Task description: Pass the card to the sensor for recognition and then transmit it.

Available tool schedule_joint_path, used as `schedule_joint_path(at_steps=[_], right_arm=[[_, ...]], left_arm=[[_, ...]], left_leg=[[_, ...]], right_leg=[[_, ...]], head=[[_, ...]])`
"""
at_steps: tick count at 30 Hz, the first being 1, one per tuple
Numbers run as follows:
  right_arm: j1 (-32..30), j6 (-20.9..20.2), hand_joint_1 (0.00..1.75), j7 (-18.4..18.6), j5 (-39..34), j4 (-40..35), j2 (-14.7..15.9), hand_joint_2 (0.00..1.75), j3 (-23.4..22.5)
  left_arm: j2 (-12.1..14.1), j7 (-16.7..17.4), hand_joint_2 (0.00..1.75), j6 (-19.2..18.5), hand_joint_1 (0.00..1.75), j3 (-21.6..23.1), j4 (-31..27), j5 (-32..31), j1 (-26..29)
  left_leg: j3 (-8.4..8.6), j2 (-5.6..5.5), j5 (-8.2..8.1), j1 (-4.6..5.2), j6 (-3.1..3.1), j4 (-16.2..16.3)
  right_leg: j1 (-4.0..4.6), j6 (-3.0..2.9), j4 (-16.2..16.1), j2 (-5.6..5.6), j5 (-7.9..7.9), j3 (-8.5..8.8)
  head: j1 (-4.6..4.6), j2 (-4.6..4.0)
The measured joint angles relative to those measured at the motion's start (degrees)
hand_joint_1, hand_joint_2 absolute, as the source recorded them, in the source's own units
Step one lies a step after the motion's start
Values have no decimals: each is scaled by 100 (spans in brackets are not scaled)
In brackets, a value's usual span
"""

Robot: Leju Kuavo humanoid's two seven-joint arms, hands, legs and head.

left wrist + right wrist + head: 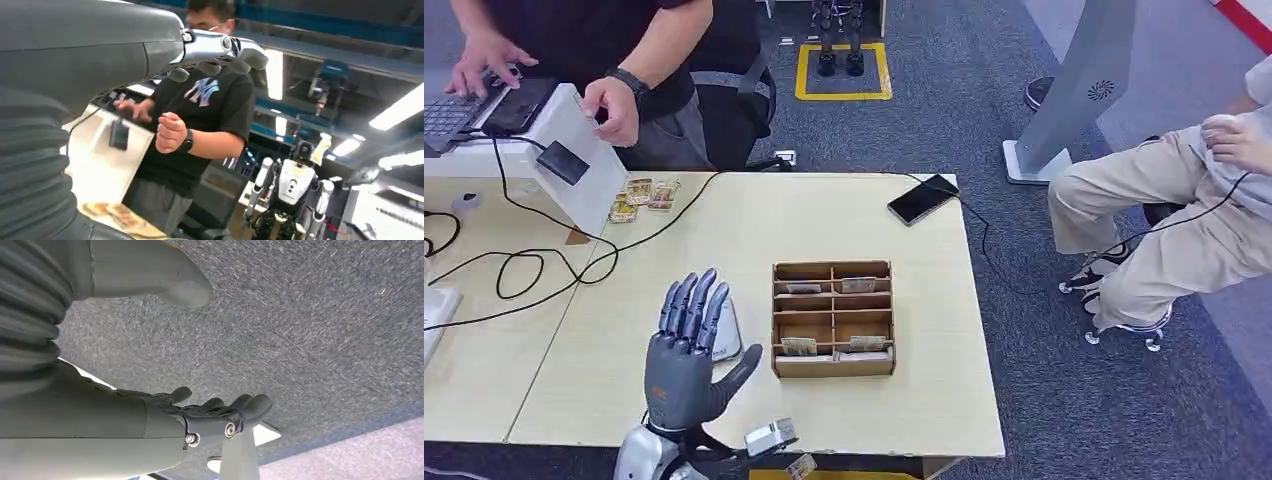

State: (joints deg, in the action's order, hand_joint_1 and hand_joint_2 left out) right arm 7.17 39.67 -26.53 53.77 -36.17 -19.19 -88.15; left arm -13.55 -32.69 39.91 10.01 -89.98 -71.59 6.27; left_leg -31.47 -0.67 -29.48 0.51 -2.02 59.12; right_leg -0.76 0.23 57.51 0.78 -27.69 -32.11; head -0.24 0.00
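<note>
My left hand is raised over the table's near edge, left of the wooden compartment box, fingers straight and apart, nothing gripped. A white flat thing lies on the table, partly hidden behind the fingers. Cards sit in the box's slots. The black sensor hangs on the sloped white box at the far left; the left wrist view shows the sensor beyond my fingers. My right hand hangs over grey carpet, fingers loosely extended and holding nothing.
A person stands behind the white box, one hand near its top edge. More cards lie beside the box. Black cables cross the left table. A phone lies at the far right corner. Another person sits right.
</note>
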Motion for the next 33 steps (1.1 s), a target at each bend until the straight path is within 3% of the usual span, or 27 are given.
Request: schedule_joint_path(at_steps=[3, 7, 10, 19, 25, 33], right_arm=[[10, 0, 0, -72, -2, 59, 7, 175, 0], [24, 0, 0, -105, 15, 142, 24, 175, 0], [36, 0, 0, -122, 13, 179, 31, 175, 0], [42, 0, 0, -122, 15, 219, 39, 175, 0], [43, 0, 0, -105, 2, 225, 39, 175, 0], [42, 0, 0, -87, 26, 225, 39, 175, 0]], left_arm=[[48, 752, 175, 0, 0, 15, 81, -776, -10], [179, 1686, 175, -26, 0, 320, 578, -1009, -132], [361, 2139, 175, -259, 0, 699, 1030, -1101, -280], [588, 2262, 175, -352, 0, 1106, 1552, -1114, -458], [710, 2768, 175, -1129, 0, 1396, 1916, -1164, -646], [822, 3073, 175, -1342, 0, 1729, 2356, -954, -853]], left_leg=[[2, 2, 0, 0, 0, 0], [2, -1, 0, 0, 0, 0], [2, 1, 0, 0, 1, 0], [0, 1, 0, 0, 0, 0], [1, 1, 0, 0, 0, 0], [1, 1, 0, 0, 0, 0]], right_leg=[[0, 0, 0, 1, 0, -1], [1, 0, 0, -1, 0, -1], [1, 0, 0, 0, 1, -1], [0, 0, 0, 1, 0, -2], [0, 0, 0, 0, 1, -2], [0, 0, 0, 0, 1, -2]], head=[[2, 0], [2, 0], [2, 0], [2, 0], [0, 0], [2, 0]])
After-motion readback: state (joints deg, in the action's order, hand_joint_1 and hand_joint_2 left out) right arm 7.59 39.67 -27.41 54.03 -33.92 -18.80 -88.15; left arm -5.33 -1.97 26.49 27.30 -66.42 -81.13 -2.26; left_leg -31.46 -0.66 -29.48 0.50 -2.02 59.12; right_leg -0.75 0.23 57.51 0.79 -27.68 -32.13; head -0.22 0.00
